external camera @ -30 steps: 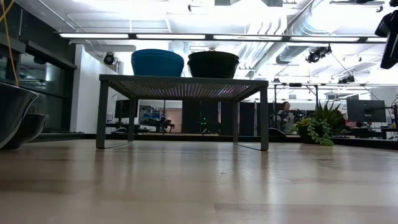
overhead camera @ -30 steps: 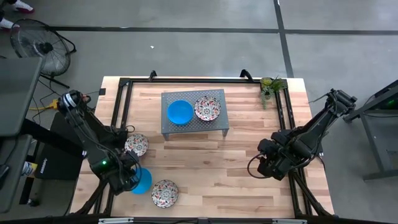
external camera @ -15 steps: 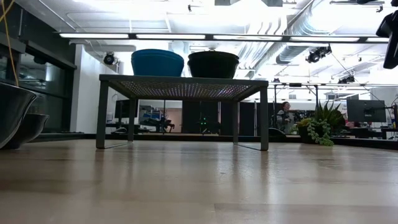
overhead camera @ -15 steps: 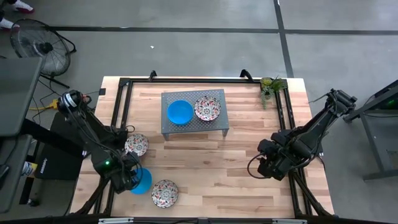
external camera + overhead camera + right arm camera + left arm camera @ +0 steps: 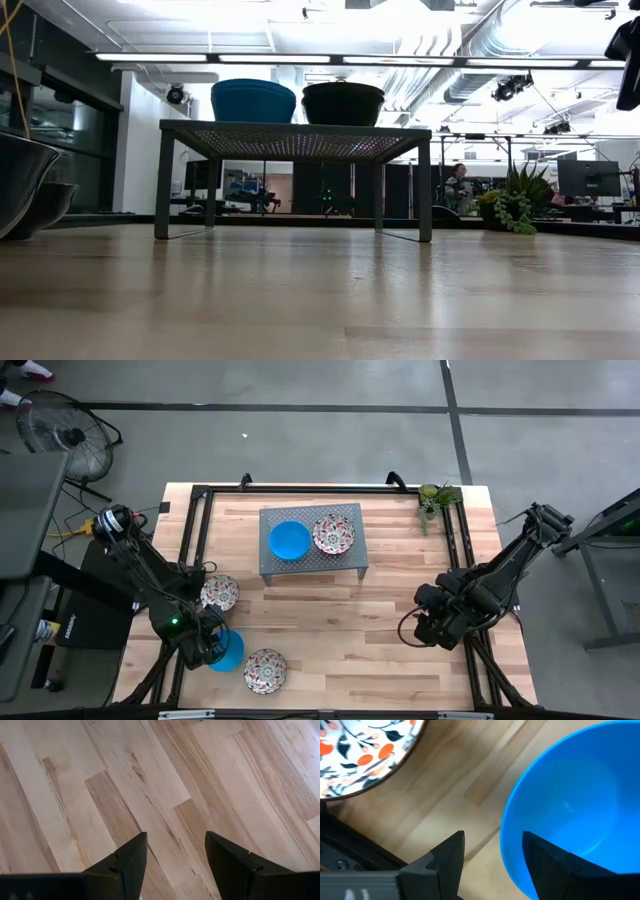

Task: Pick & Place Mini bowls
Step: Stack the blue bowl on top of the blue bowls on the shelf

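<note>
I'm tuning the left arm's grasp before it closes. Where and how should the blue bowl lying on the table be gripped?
Grip the blue bowl by its thin upright rim, coming down from above on the edge nearest the left gripper. It sits mouth-up on the table, too wide to span. The open fingers already straddle that edge, one finger inside the bowl, the other outside. The floral bowl stands apart from them.
</note>
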